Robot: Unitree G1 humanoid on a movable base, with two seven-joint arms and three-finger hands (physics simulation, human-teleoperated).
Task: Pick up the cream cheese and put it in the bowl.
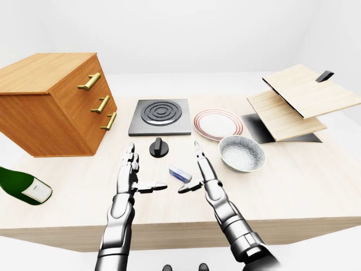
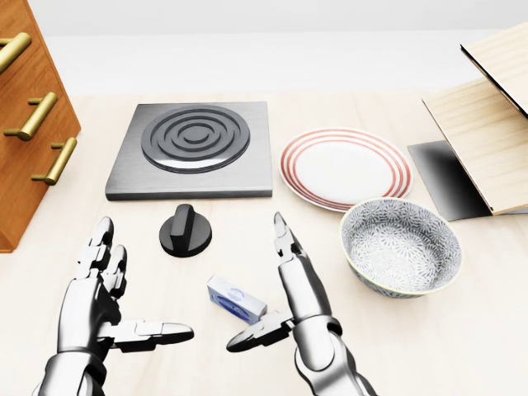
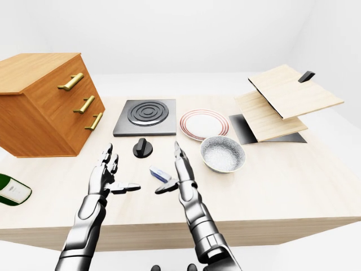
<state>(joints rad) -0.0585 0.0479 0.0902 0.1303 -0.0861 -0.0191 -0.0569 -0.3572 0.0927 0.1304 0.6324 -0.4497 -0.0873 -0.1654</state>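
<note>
The cream cheese [image 2: 236, 299] is a small white and blue box lying flat on the wooden table, low in the head view. My right hand [image 2: 272, 285] stands open just right of it, fingers pointing up and thumb reaching under the box's lower right corner. My left hand [image 2: 124, 289] is open too, a hand's width to the left of the box. The bowl [image 2: 402, 247], grey-patterned and empty, sits to the right of my right hand.
A black knob [image 2: 186, 231] lies above the box, below a grey hotplate [image 2: 192, 147]. A red-rimmed plate [image 2: 346, 167] is above the bowl. A wooden drawer chest [image 1: 56, 101] stands left, light wooden boards [image 1: 299, 104] right, a green bottle [image 1: 22, 185] far left.
</note>
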